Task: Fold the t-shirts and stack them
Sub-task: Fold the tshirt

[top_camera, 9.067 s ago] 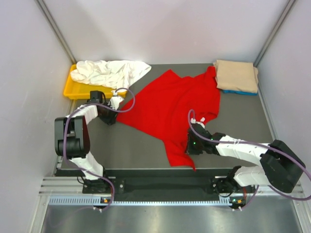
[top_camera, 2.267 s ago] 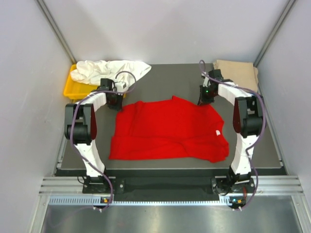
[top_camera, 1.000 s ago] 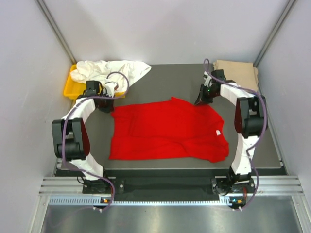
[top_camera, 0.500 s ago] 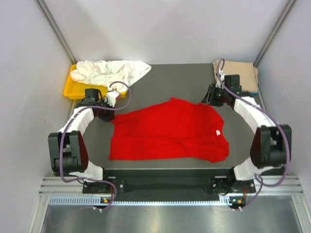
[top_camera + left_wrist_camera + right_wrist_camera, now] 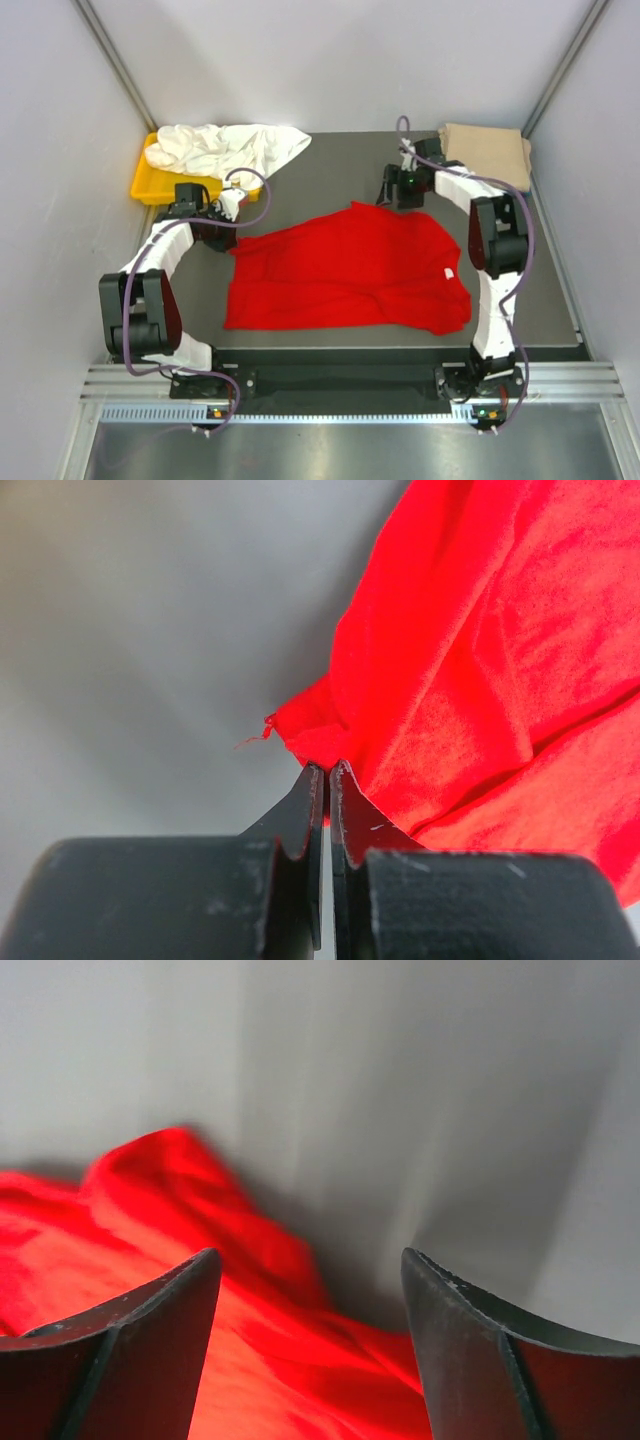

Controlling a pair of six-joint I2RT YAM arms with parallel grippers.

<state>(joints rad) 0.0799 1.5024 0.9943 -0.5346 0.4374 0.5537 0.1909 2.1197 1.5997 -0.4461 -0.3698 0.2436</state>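
Observation:
A bright red t-shirt [image 5: 345, 270] lies spread across the middle of the dark table, its small white label [image 5: 449, 272] toward the right. My left gripper [image 5: 224, 237] is at the shirt's far-left corner, and in the left wrist view the gripper [image 5: 327, 771] is shut on the red cloth [image 5: 470, 680] at that corner. My right gripper [image 5: 387, 190] hovers just past the shirt's far edge. In the right wrist view the gripper [image 5: 308, 1260] stands open over red folds [image 5: 200, 1220], touching nothing. A crumpled white t-shirt [image 5: 228, 147] lies at the back left. A folded tan t-shirt [image 5: 488, 155] rests at the back right.
A yellow tray [image 5: 148, 186] sits under the white shirt at the back left, close to the left arm. Grey walls close in the table on three sides. Bare dark table [image 5: 345, 165] shows between the white shirt and the tan one.
My right gripper has opened and let go of the red shirt's far edge, swinging right, then back left. My left gripper has closed on its corner and lifted it slightly.

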